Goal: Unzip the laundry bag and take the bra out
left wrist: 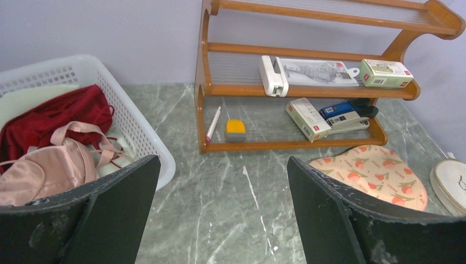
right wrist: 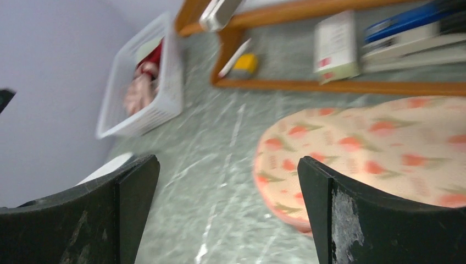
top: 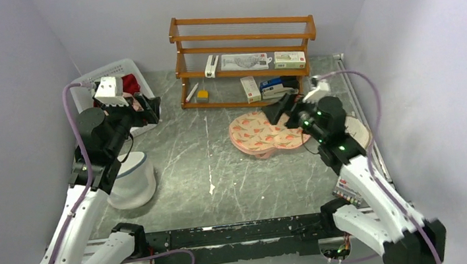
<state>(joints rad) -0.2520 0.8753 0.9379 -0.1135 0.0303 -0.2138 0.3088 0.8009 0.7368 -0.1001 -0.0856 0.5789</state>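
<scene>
From my station I see the left gripper [left wrist: 222, 165] held up at the near corner of the white slatted basket [left wrist: 134, 118], fingers spread wide with nothing between them. Inside the basket, a pink satin bra [left wrist: 44, 170] with its straps looped up lies against a dark red garment [left wrist: 60, 115]. The laundry bag [top: 133, 182], a white dome with a greyish band round it, sits on the marbled grey table [top: 221, 166] just in front of the basket and partly under my left arm; I cannot tell from here whether its zip is undone. The right gripper [right wrist: 228, 165] hangs over the near edge of a peach pad printed with red flowers [top: 258, 136], its fingers likewise parted and empty. Behind the pad stands a wooden shelf rack [left wrist: 308, 91] holding a white stapler [left wrist: 272, 74], a green box [left wrist: 386, 73], a blue stapler [left wrist: 343, 107], a pen [left wrist: 212, 124] and a small yellow block [left wrist: 236, 127]. A round cream disc [left wrist: 450, 184] lies just right of the pad.
</scene>
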